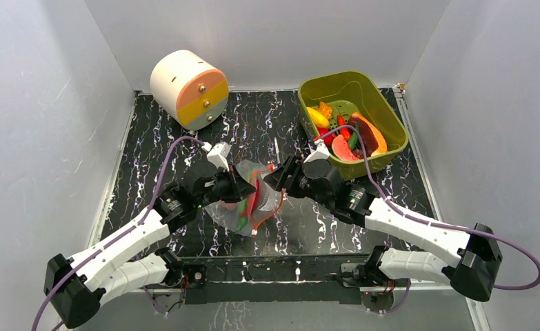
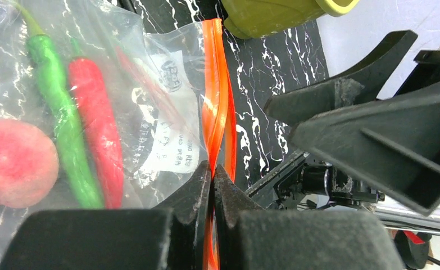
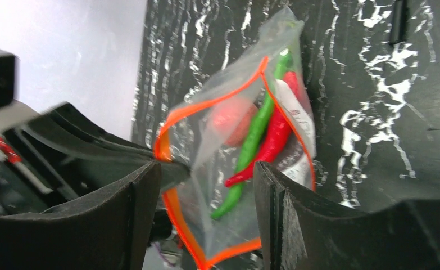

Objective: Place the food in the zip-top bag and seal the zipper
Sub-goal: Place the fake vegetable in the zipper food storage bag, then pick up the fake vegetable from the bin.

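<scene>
Two hands | left hand (image 2: 212, 171) pinches zipper (image 2: 216, 95) | right hand (image 3: 206, 174) partly open | zip-top bag (image 2: 150, 50) label (image 2: 172, 135) print unreadable

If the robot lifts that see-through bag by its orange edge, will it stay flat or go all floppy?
Probably floppy: the bag is thin, crinkled film, and the zipper twists just beyond the left gripper pinching it. It would likely sag bottom-heavy, since the peach, green pepper and red chili sit inside.

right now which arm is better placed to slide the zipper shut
Probably right: the right end effector is open astride the zip-top bag, free to move. The left end effector is shut on the zipper, anchoring it.
</scene>
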You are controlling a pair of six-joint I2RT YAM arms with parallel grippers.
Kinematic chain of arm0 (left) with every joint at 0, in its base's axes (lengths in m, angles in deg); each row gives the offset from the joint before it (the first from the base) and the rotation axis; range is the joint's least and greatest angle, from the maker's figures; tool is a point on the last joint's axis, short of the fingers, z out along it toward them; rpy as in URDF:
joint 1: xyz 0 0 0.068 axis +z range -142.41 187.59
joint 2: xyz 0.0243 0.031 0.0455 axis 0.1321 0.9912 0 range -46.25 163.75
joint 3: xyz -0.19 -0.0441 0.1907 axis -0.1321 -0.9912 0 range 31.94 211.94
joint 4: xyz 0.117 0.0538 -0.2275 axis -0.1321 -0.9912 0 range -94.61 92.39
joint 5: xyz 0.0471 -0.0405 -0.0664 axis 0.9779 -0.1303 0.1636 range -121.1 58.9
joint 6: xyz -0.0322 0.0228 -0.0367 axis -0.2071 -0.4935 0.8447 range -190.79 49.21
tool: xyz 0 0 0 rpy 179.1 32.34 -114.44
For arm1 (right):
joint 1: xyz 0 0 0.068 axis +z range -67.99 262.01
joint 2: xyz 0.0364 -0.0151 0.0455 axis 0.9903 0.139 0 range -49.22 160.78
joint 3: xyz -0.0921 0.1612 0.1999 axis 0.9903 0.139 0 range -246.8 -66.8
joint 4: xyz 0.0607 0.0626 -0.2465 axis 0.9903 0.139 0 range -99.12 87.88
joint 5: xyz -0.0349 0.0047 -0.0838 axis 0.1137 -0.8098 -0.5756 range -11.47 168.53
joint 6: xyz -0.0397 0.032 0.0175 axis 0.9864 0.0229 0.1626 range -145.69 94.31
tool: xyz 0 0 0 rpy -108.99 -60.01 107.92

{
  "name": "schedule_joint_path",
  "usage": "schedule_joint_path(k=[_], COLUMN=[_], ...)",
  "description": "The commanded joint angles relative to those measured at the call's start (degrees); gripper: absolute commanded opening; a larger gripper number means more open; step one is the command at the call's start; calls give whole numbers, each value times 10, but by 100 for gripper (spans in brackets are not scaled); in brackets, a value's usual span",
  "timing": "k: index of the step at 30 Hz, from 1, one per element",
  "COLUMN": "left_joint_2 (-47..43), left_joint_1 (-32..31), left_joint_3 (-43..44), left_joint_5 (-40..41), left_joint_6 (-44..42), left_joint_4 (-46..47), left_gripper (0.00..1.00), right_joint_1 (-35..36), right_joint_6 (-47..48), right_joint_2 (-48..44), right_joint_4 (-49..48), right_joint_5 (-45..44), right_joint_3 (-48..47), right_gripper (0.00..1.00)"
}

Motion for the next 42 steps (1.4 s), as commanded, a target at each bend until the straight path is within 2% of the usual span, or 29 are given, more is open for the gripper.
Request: schedule_joint_path(k=[1,6,13,18,26,30,36,42], left_joint_2=[8,10,4,18,27,35,-3,-32], left_joint_1=[-2,-2,-2,-1,-2,-2,-2,-2], left_joint_3=[41,54,86,109,103,99,49,34], left_joint_5=[25,48,96,120,162,166,124,79], left_joint_6=[-38,-65,-131,-179,-223,-250,-262,-264], left_joint_4=[-34,-59,-108,-120,-105,-111,-85,-71], left_gripper=[0,0,0,0,0,0,0,0], right_joint_1=[2,1,1,1,-19,-53,-161,-226], right_joint_6=[94,171,215,280,322,333,335,344], right_joint_2=[-12,-17,-14,-18,-3,23,84,134], right_joint_4=[58,109,155,244,241,216,206,187], right_joint_5=[6,-8,-12,-133,-244,-253,-184,-201], right_joint_3=[-15,-36,-77,-154,-219,-239,-269,-291], right_gripper=[58,54,53,54,54,53,53,52])
